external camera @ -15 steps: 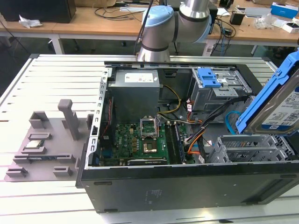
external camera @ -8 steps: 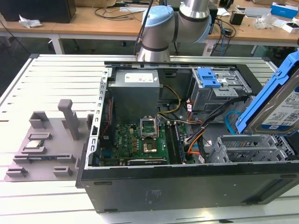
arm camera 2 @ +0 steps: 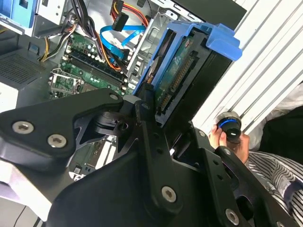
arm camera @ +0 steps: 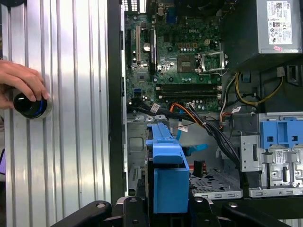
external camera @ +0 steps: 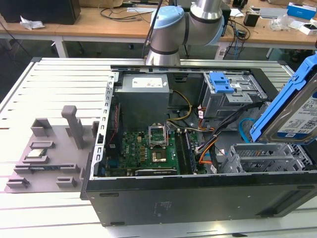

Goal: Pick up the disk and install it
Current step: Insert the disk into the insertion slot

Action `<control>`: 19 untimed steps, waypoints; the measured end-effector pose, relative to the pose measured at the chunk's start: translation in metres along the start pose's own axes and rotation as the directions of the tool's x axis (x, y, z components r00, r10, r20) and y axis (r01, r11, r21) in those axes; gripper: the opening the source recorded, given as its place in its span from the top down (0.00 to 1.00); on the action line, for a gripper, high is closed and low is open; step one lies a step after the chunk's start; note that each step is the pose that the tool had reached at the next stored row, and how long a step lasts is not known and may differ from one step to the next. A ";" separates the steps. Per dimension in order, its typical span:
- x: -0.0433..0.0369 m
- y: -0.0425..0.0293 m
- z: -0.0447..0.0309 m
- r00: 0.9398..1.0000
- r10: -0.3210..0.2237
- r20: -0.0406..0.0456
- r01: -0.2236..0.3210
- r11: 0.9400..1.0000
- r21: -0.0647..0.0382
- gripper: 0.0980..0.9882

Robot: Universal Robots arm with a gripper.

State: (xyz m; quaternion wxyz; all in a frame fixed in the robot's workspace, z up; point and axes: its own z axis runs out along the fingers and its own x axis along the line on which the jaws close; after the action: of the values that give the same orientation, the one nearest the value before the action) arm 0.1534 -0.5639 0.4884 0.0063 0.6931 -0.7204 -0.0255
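In the exterior view, an open computer case (external camera: pixel 198 198) lies on its side on the slatted metal surface (external camera: pixel 59 84), with the arm (external camera: pixel 171 34) rising behind it. The disk (external camera: pixel 297 116) hangs tilted at the exterior view's right, its blue rail uppermost, over an empty grey bay (external camera: pixel 262 156) at the case's near corner. From here I cannot tell whether the two touch. Farther back in the case stands a drive cage (external camera: pixel 230 91) with a blue latch, and the motherboard (external camera: pixel 143 148) and power supply (external camera: pixel 143 96) lie towards the middle. Off to the exterior view's left sits a grey fixture (external camera: pixel 54 144) carrying a small silver chip (external camera: pixel 37 152).

In the second wrist view, the black fingers (arm camera 2: pixel 144 118) are clamped on the disk (arm camera 2: pixel 182 75), gripping its broad flat faces, and its connector edge is turned to the camera. Beyond it run coloured cables (arm camera 2: pixel 118 28) over the motherboard. A person's hand (arm camera 2: pixel 236 146) grips a round black-and-blue knob (arm camera 2: pixel 229 124) on the surface beside the case.

In the first wrist view, the disk (arm camera: pixel 168 175) shows edge-on with its blue rail facing the camera. It is held between the fingers (arm camera: pixel 135 210) above the case's drive end. The hand (arm camera: pixel 21 82) rests on the knob (arm camera: pixel 31 105) out on the slats, outside the case wall.
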 end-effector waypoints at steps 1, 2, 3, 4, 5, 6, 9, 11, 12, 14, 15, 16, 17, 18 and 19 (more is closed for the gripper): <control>-0.0002 -0.0001 0.0028 1.000 -0.001 0.000 0.001 1.000 0.000 0.70; -0.0005 -0.0002 0.0050 1.000 -0.002 0.000 0.002 1.000 0.000 0.70; -0.0009 -0.0003 0.0070 1.000 -0.002 0.000 0.002 1.000 0.000 0.70; -0.0034 -0.0005 0.0119 1.000 -0.002 0.000 0.002 1.000 0.000 0.70; -0.0055 -0.0005 0.0154 1.000 -0.001 0.000 0.001 1.000 0.000 0.70; -0.0064 -0.0006 0.0173 1.000 -0.001 0.000 0.001 1.000 0.000 0.70; -0.0087 -0.0011 0.0299 1.000 0.000 0.000 0.000 1.000 0.000 0.70; -0.0093 -0.0002 0.0372 1.000 0.000 0.000 0.000 1.000 0.000 0.70; -0.0096 -0.0002 0.0407 1.000 0.000 0.000 0.000 1.000 0.000 0.70; -0.0096 -0.0003 0.0471 1.000 0.000 0.000 0.000 1.000 0.000 0.70; -0.0096 -0.0004 0.0484 1.000 0.000 0.000 0.000 1.000 0.000 0.70; -0.0095 -0.0003 0.0511 1.000 0.000 0.000 0.000 1.000 0.000 0.70; -0.0094 -0.0001 0.0529 1.000 0.000 0.000 0.000 1.000 0.000 0.70; -0.0093 0.0000 0.0547 1.000 0.000 0.000 0.000 1.000 0.000 0.70; -0.0093 0.0002 0.0588 1.000 0.000 0.000 0.000 1.000 0.000 0.70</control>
State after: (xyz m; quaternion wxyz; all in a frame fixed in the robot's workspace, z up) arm 0.1510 -0.5530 0.4299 0.0064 0.6930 -0.7204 -0.0254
